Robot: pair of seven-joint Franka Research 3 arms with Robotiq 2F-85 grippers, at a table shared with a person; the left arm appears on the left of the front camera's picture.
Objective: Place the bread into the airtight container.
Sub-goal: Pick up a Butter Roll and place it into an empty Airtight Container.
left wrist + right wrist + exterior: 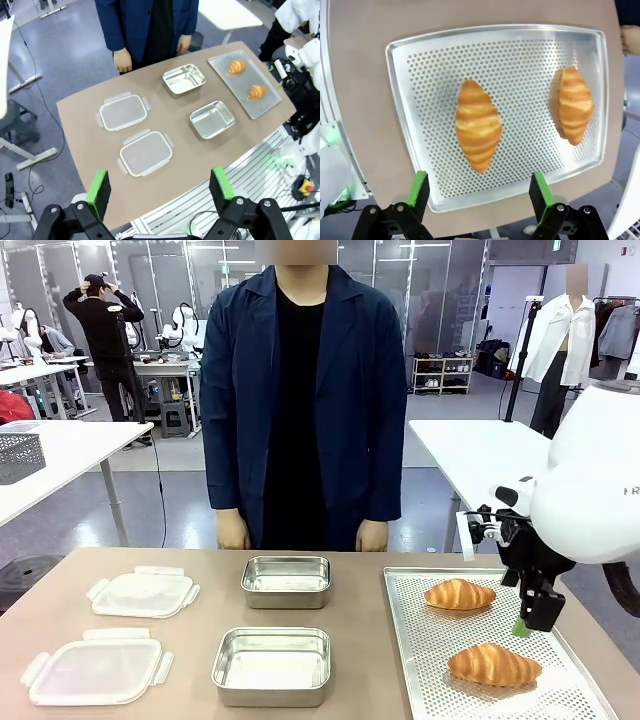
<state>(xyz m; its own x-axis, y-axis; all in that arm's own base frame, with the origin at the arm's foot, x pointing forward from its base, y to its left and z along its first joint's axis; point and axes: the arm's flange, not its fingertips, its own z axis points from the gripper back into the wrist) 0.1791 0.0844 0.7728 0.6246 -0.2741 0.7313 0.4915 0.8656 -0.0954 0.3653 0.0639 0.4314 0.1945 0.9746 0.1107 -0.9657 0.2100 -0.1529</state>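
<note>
Front view level across table [180,570] toward person [300,400], left wrist high overhead, right wrist close above tray [420,65]

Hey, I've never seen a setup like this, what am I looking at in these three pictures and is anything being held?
These are two robot arms at a table, facing a person in a blue coat. The front picture looks across the table. The other two come from cameras on each arm's wrist, looking past its green-tipped fingers. The left end effector hangs open, high above the table. The right end effector is open over a perforated tray with two croissants, a near one and a far one. Also on the table: two metal containers and two clear lids. Nothing is held.
</note>
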